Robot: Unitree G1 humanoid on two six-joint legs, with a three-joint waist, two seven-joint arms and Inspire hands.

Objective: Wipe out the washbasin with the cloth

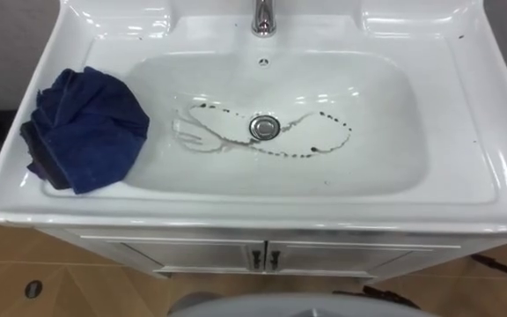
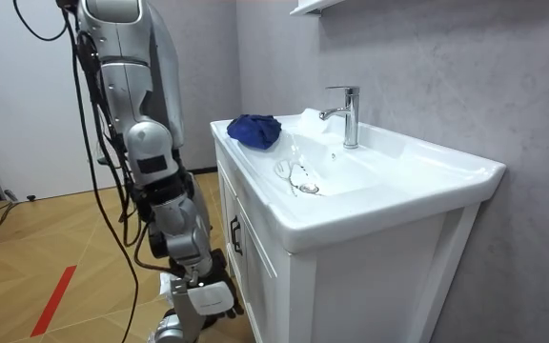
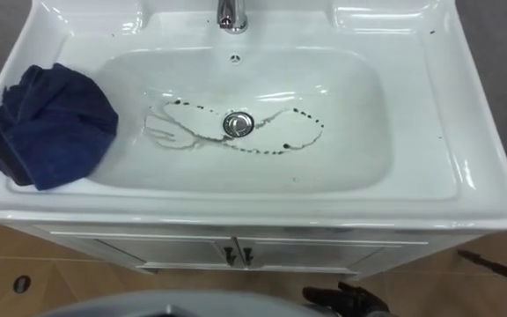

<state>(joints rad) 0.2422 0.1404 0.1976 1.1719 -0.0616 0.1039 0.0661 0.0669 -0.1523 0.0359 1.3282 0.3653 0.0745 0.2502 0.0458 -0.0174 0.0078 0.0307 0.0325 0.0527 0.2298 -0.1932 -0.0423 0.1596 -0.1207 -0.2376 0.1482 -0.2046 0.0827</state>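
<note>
Left eye view: one white basin point(image 1: 465, 132) holds one faucet point(image 1: 263, 18), one drain point(image 1: 264, 127) looped by a dark stain trail point(image 1: 324, 145), and one crumpled blue cloth point(image 1: 86, 128) on its left rim. In the room view the right hand point(image 2: 206, 300) hangs low beside the cabinet point(image 2: 255, 276), well below the cloth. Its fingers are wide apart.

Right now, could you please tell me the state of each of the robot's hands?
Left hand: cannot be told.
Right hand: hangs low beside the cabinet; open.
</note>
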